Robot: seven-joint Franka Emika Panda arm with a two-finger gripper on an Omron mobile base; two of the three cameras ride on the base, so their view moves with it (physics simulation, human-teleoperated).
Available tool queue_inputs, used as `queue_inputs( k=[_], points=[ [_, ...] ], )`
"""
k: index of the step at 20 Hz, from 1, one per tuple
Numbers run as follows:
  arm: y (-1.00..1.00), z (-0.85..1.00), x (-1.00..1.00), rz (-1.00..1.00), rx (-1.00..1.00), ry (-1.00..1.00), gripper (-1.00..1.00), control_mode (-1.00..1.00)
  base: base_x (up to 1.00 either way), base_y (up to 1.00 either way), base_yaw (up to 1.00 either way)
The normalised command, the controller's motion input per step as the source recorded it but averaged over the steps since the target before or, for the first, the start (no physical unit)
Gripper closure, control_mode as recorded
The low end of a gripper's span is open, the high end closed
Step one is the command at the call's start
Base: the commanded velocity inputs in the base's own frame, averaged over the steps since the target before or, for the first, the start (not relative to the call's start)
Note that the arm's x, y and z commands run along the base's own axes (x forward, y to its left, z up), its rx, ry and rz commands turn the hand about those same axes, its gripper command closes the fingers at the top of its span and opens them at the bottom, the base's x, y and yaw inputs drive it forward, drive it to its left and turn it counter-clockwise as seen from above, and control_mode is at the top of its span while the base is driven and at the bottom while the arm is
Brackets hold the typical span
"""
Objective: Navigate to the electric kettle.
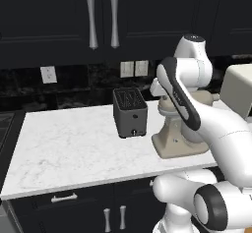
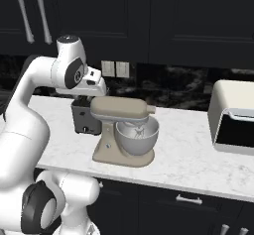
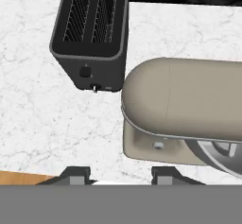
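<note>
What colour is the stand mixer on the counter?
Beige, with a silver metal bowl; the stand mixer shows best in the right base view.

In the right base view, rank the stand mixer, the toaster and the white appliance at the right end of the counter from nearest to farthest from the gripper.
1. stand mixer: right beneath the gripper.
2. toaster: just behind it, toward the wall; close to the mixer's rank, a near call.
3. white appliance: far right end of the counter, clearly farthest.

We see even, soft rendered light: bright marble counter (image 1: pixel 74 143), near-black cabinets (image 1: pixel 49 15), faint shadows, sharp focus.
</note>
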Motion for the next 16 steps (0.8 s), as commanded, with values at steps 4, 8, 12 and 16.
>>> queue_inputs(
  k=[4,8,12,16],
  points=[
    [0.0,0.0,0.0,0.0,0.0,0.0,-1.0,1.0,-0.01,0.0,0.0],
    [0.0,0.0,0.0,0.0,0.0,0.0,-1.0,1.0,-0.3,0.0,0.08],
    [0.0,0.0,0.0,0.0,0.0,0.0,-1.0,1.0,-0.94,0.0,0.52],
    [0.0,0.0,0.0,0.0,0.0,0.0,-1.0,1.0,-0.79,0.0,0.74]
  ],
)
